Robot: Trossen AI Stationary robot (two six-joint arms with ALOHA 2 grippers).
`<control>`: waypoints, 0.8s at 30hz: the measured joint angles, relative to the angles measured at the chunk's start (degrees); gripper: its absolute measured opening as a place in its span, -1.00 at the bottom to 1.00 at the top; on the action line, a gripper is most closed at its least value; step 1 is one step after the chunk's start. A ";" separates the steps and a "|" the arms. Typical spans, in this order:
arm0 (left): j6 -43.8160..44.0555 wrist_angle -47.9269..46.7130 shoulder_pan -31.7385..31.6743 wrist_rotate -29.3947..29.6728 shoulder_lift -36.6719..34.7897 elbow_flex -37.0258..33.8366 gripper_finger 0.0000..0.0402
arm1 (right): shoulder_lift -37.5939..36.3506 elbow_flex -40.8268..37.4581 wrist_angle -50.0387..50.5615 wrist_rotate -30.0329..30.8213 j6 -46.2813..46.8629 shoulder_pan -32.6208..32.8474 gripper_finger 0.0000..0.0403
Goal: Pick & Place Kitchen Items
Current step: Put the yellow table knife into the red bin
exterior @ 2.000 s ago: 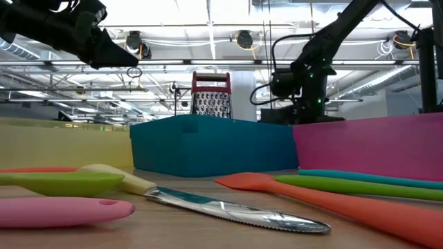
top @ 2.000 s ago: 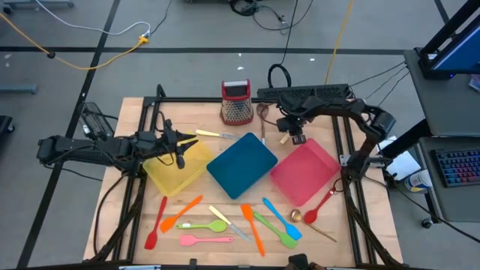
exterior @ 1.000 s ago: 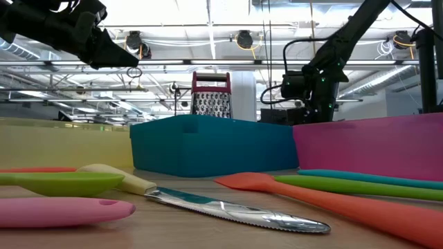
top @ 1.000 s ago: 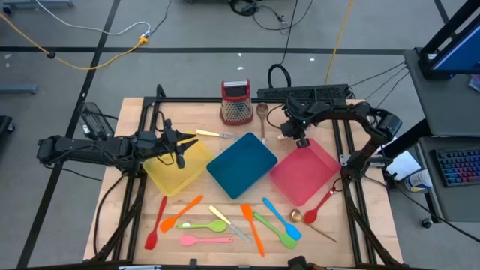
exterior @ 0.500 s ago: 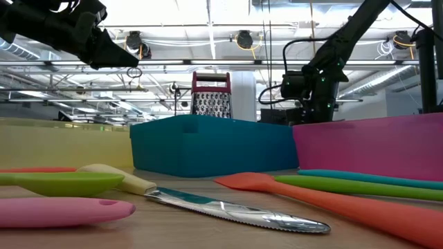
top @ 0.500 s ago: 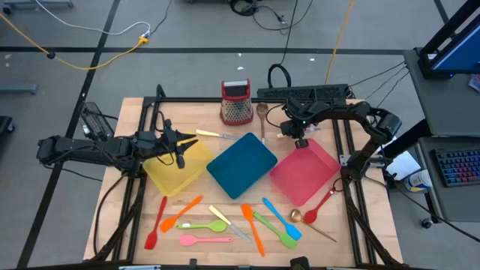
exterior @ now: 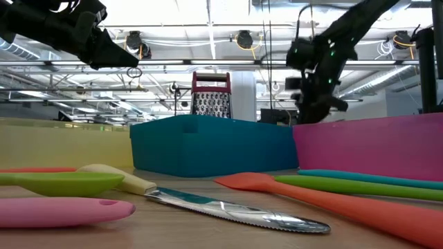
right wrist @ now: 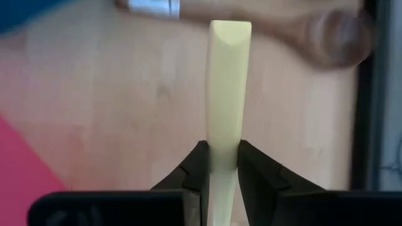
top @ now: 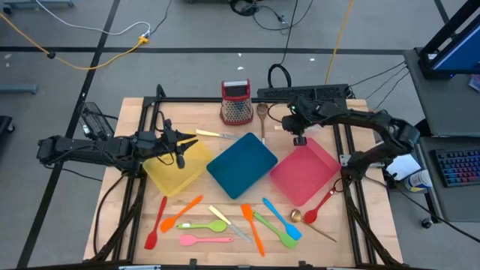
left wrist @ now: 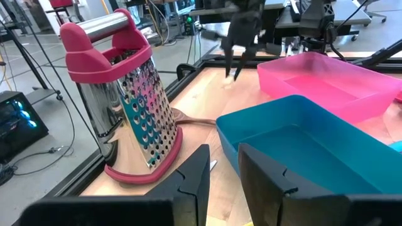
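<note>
Over the table's far side, by the pink tray's (top: 304,172) far corner, my right gripper (right wrist: 220,150) is shut on a pale-handled utensil (right wrist: 229,88). Only the utensil's cream handle shows. A wooden spoon (top: 262,116) lies on the table beneath and beyond it. My left gripper (left wrist: 223,169) hovers over the yellow tray (top: 180,171), slightly open, with nothing between its fingers. Several plastic spatulas and spoons (top: 225,225) lie flat near the table's front edge. A pale-handled knife (top: 214,134) lies beyond the yellow tray. My right gripper pinches the cream handle (right wrist: 221,141) between its two fingers, which lie across it. The handle's blunt free end (right wrist: 230,31) sticks out past the fingertips. The fingers slant down from above. The utensil is lifted clear of the table; its other end is hidden behind the gripper.
A teal tray (top: 241,165) sits between the yellow and pink trays. A red-topped metal grater (top: 236,103) stands at the far edge. A red spoon (top: 321,204) and a wooden spoon (top: 315,229) lie near the right front. Black frame rails (top: 349,161) border the table.
My right gripper has risen from the tabletop beside the pink tray's far corner and rolled its wrist, and the pale handle that lay there has come up clear of the table with it. My left gripper has kept still.
</note>
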State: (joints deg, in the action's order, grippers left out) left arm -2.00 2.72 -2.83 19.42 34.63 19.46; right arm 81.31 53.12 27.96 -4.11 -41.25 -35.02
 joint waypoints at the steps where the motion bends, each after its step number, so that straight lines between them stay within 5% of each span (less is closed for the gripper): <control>1: 0.00 0.00 0.00 0.00 -0.02 0.00 -0.56 | -1.38 0.01 0.07 -0.06 0.09 0.83 -0.75; 11: 1.05 0.00 0.01 0.00 0.00 0.00 -0.56 | -11.36 0.07 0.06 -0.06 3.60 13.28 -0.73; 24: 2.56 -0.40 0.00 0.00 0.00 0.00 -0.56 | -11.84 0.13 1.49 2.94 9.70 31.49 -0.73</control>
State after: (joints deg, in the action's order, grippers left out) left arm 0.56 2.33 -2.83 19.42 34.63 19.46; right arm 69.47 53.25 29.44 -1.17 -31.56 -3.53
